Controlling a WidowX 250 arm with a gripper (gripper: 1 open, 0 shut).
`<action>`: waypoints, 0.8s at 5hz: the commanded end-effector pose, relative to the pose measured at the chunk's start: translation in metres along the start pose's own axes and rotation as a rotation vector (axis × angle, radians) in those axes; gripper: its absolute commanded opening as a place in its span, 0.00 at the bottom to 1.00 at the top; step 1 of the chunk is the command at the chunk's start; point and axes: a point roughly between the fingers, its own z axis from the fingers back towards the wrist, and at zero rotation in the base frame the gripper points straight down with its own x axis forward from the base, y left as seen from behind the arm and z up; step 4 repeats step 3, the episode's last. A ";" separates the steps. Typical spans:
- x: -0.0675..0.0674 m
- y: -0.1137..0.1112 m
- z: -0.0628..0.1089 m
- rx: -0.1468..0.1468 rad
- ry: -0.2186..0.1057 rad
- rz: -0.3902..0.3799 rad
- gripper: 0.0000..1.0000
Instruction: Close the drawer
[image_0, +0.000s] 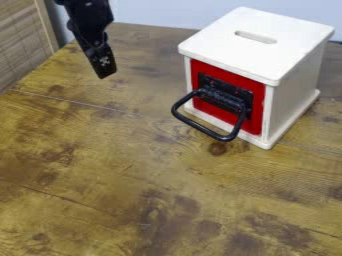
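A cream-white cube box (274, 45) with a slot on top stands at the right of the wooden table. Its red drawer front (223, 93) faces left-front, with a black inset plate and a large black loop handle (205, 118) that hangs forward over the table. My black gripper (99, 62) hangs above the table at the upper left, well apart from the handle. Its fingers point down and look close together with nothing between them.
The worn wooden table (120, 170) fills the view. A ribbed wooden panel (20, 40) stands at the far left edge. A dark knot (217, 149) marks the wood just under the handle.
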 end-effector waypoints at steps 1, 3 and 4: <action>-0.003 0.016 0.043 0.077 -0.068 0.011 1.00; 0.010 0.013 0.057 0.074 -0.081 -0.029 1.00; 0.010 0.013 0.057 0.074 -0.081 -0.029 1.00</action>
